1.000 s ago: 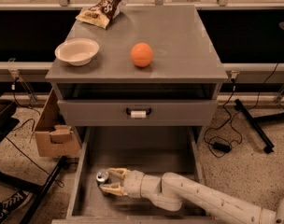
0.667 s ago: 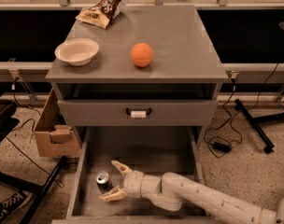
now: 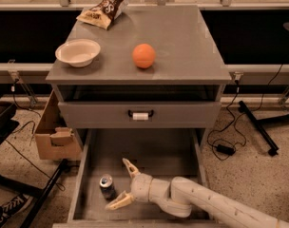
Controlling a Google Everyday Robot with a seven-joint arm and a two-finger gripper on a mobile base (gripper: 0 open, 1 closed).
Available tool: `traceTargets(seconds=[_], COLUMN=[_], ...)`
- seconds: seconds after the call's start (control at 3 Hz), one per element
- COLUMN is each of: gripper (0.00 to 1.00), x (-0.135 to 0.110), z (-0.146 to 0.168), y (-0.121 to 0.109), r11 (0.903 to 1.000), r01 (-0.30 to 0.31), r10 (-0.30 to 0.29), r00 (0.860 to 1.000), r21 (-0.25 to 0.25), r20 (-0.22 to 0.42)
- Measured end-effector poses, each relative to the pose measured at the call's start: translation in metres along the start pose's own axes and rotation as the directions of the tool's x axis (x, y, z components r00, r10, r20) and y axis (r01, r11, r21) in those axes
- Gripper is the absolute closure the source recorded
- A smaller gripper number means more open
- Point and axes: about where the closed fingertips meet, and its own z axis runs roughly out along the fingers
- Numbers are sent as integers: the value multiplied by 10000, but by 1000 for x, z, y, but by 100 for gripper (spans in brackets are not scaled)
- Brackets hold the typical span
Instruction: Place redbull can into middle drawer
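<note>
The redbull can (image 3: 106, 185) stands upright on the floor of the open middle drawer (image 3: 158, 151), near its front left. My gripper (image 3: 122, 183) is open just right of the can, inside the drawer. One finger (image 3: 130, 167) points up and back, the other finger (image 3: 119, 202) lies low toward the front. Neither touches the can. My white arm runs off to the lower right.
On the cabinet top (image 3: 192, 42) sit an orange ball (image 3: 143, 55), a white bowl (image 3: 78, 52) and a brown crisp bag (image 3: 105, 6). A closed drawer front with black handle (image 3: 140, 114) is above the open drawer. A cardboard box (image 3: 54, 134) stands at left; cables (image 3: 225, 148) lie at right.
My gripper has opened and let go of the can. It has drawn back a little to the right, leaving the can standing on the drawer floor.
</note>
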Motion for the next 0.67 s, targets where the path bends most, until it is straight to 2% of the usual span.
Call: traceTargets(seconds=[0.33, 0.67], gripper=[0, 0], x=[-22, -66], z=[-41, -105], y=[8, 22], r11=[9996, 9965], r01=[-266, -565], r10=[266, 537], r00=[9996, 9974], r21=[-79, -608], r20=[77, -474])
